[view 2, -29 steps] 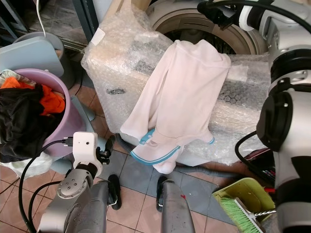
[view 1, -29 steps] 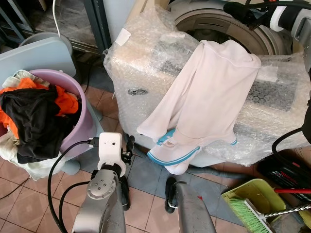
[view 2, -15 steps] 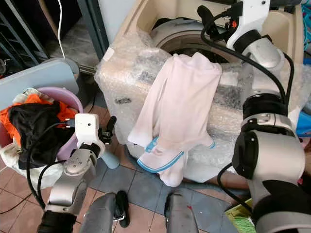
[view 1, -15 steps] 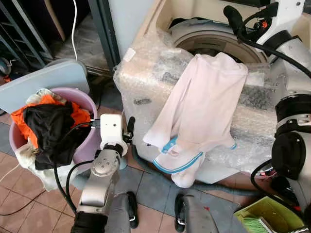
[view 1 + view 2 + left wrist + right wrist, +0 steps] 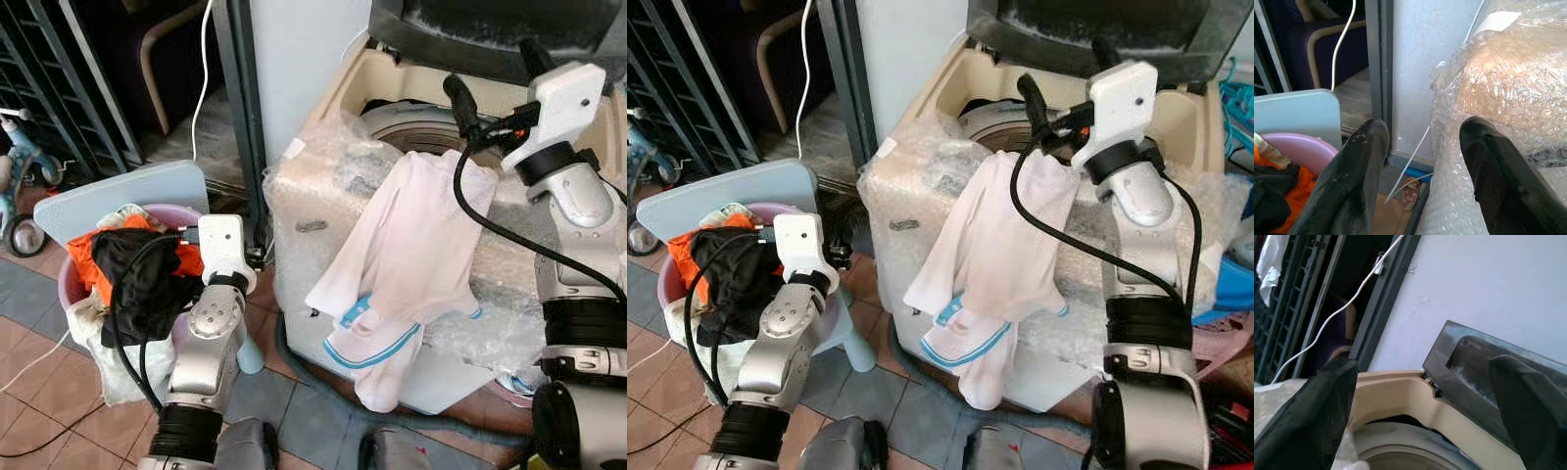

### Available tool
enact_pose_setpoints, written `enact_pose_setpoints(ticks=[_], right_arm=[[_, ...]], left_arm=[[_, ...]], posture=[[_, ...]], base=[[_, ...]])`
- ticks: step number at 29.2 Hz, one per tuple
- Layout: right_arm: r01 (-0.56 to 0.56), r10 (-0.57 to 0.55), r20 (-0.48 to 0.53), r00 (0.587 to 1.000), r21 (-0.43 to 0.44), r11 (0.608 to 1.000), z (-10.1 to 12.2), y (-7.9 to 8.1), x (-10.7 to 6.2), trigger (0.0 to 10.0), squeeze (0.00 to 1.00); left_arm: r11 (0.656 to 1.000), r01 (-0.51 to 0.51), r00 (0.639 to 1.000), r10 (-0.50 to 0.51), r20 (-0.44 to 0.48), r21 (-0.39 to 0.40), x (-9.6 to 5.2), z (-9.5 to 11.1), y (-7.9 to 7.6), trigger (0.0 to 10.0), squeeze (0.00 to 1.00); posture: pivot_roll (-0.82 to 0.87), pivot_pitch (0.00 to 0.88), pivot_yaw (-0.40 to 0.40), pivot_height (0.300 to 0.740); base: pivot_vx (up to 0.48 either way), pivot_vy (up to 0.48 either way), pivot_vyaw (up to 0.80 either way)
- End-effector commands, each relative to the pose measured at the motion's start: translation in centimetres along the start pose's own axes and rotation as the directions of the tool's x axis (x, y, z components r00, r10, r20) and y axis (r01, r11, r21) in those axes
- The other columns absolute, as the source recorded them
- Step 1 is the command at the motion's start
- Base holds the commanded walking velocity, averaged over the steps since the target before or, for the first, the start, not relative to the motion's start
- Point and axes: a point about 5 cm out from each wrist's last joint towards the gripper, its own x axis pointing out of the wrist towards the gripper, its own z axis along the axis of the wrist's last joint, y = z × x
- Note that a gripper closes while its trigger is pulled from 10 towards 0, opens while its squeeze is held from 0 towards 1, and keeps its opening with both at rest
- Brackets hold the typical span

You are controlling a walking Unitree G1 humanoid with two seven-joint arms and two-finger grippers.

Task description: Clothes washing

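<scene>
Garment: white garment (image 5: 411,250) with blue trim hung limp over the front edge of the washing machine (image 5: 950,93), its collar end up at the drum rim and its hem dangling low toward the floor.
Handling: it looked light, soft and floppy, likely to slide on the slick bubble wrap (image 5: 323,181) beneath it; nothing fragile about it.
Where to grip: best pinched at the bunched fabric near the top edge, closest to the drum, so the hanging length follows in; a hold on the hem would probably drag it off the front.
Left gripper: left gripper (image 5: 1422,171) sat low between the basket and the machine, fingers (image 5: 1359,176) spread apart and holding nothing.
Laundry basket: pink basket (image 5: 73,284) stood just beside the machine on the robot's left, heaped with black and orange clothes (image 5: 137,269), with a pale blue board (image 5: 118,191) leaning behind it.
Right gripper: right gripper (image 5: 1425,396) was raised above the garment's upper end, fingers wide apart and empty, pointing over the drum opening (image 5: 416,122).
Lid: dark lid (image 5: 1097,24) stood raised at the back, leaving the drum free to load.
</scene>
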Motion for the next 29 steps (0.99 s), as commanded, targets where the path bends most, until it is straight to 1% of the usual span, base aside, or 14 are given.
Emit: enact_pose_setpoints(ticks=[1, 4, 6, 8, 11, 12, 16, 18, 19, 22, 23, 24, 26, 29], right_arm=[[-0.095, 0.096, -0.032, 0.995, 0.039, 0.995, 0.2, 0.5, -0.7, 10.0, 0.0], [-0.169, 0.172, -0.045, 0.984, 0.055, 0.984, 0.4, 0.8, -1.7, 10.0, 0.0], [-0.259, 0.27, -0.067, 0.96, 0.144, 0.955, 0.5, 1.3, -3.0, 10.0, 0.0], [-0.295, 0.313, -0.086, 0.946, 0.176, 0.939, 0.5, 1.6, -3.7, 10.0, 0.0], [-0.359, 0.407, -0.113, 0.907, 0.301, 0.884, 0.2, 2.8, -5.3, 10.0, 0.0], [-0.359, 0.407, -0.113, 0.907, 0.301, 0.884, 0.2, 2.8, -5.3, 10.0, 0.0], [-0.427, 0.53, -0.152, 0.834, 0.431, 0.795, -0.9, 4.4, -7.7, 10.0, 0.0], [-0.436, 0.554, -0.167, 0.816, 0.453, 0.778, -1.2, 4.7, -8.2, 10.0, 0.0], [-0.445, 0.598, -0.201, 0.776, 0.498, 0.744, -1.8, 5.0, -9.3, 10.0, 0.0], [-0.449, 0.654, -0.25, 0.714, 0.552, 0.702, -2.7, 5.5, -10.8, 10.0, 0.0], [-0.447, 0.687, -0.279, 0.671, 0.587, 0.675, -3.4, 6.0, -11.7, 10.0, 0.0], [-0.447, 0.687, -0.279, 0.671, 0.587, 0.675, -3.4, 6.0, -11.7, 10.0, 0.0], [-0.431, 0.71, -0.315, 0.63, 0.618, 0.657, -4.5, 6.7, -12.6, 10.0, 0.0], [-0.4, 0.707, -0.34, 0.62, 0.638, 0.658, -5.6, 7.6, -12.8, 10.0, 0.0]], left_arm=[[1.0, 0.014, 1.0, -0.014, 0.005, -0.002, 0.0, 0.0, -0.3, 10.0, 0.0], [0.999, 0.037, 0.999, -0.037, 0.002, -0.008, 0.0, -0.1, -0.7, 10.0, 0.0], [0.999, 0.05, 0.999, -0.05, 0.004, -0.012, 0.2, 0.0, -0.8, 10.0, 0.0], [0.998, 0.061, 0.998, -0.061, 0.001, -0.02, 0.3, -0.1, -0.8, 10.0, 0.0], [0.996, 0.085, 0.996, -0.085, 0.0, -0.026, 0.3, -0.2, -0.9, 10.0, 0.0], [0.996, 0.085, 0.996, -0.085, 0.0, -0.026, 0.3, -0.2, -0.9, 10.0, 0.0], [0.995, 0.097, 0.995, -0.097, -0.007, -0.017, 0.0, -0.5, -0.6, 10.0, 0.0], [0.995, 0.098, 0.995, -0.098, -0.009, -0.014, 0.0, -0.5, -0.5, 10.0, 0.0], [0.995, 0.101, 0.995, -0.101, -0.013, -0.009, -0.1, -0.6, -0.4, 10.0, 0.0], [0.994, 0.107, 0.994, -0.107, -0.017, -0.007, -0.1, -0.7, -0.3, 10.0, 0.0], [0.994, 0.112, 0.993, -0.112, -0.02, -0.007, -0.1, -0.8, -0.3, 10.0, 0.0], [0.994, 0.112, 0.993, -0.112, -0.02, -0.007, -0.1, -0.8, -0.3, 10.0, 0.0], [0.992, 0.127, 0.991, -0.127, -0.037, -0.014, -0.2, -1.0, -0.6, 10.0, 0.0], [0.991, 0.133, 0.99, -0.134, -0.05, -0.011, -0.4, -1.2, -0.7, 10.0, 0.0]], posture=[[-0.11, 0.0, 0.04, 0.74], [-0.12, 0.0, 0.047, 0.74], [-0.13, 0.0, 0.05, 0.74], [-0.13, 0.0, 0.053, 0.74], [-0.14, 0.0, 0.058, 0.74], [-0.14, 0.0, 0.058, 0.74], [-0.14, 0.0, 0.062, 0.74], [-0.14, 0.0, 0.063, 0.74], [-0.14, 0.0, 0.065, 0.74], [-0.14, 0.0, 0.066, 0.74], [-0.14, 0.0, 0.066, 0.74], [-0.14, 0.0, 0.066, 0.74], [-0.14, 0.0, 0.064, 0.74], [-0.13, 0.0, 0.063, 0.74]], base=[[0.0, 0.0, 0.0], [0.0, 0.0, 0.0], [0.0, 0.0, 0.0], [0.0, 0.0, 0.0], [0.0, 0.0, 0.0], [0.0, 0.0, 0.0], [0.0, 0.0, 0.0], [0.0, 0.0, 0.0], [0.0, 0.0, 0.0], [0.0, 0.0, 0.0], [0.0, 0.0, 0.0], [0.0, 0.0, 0.0], [0.0, 0.0, 0.0], [0.0, 0.0, 0.0]])
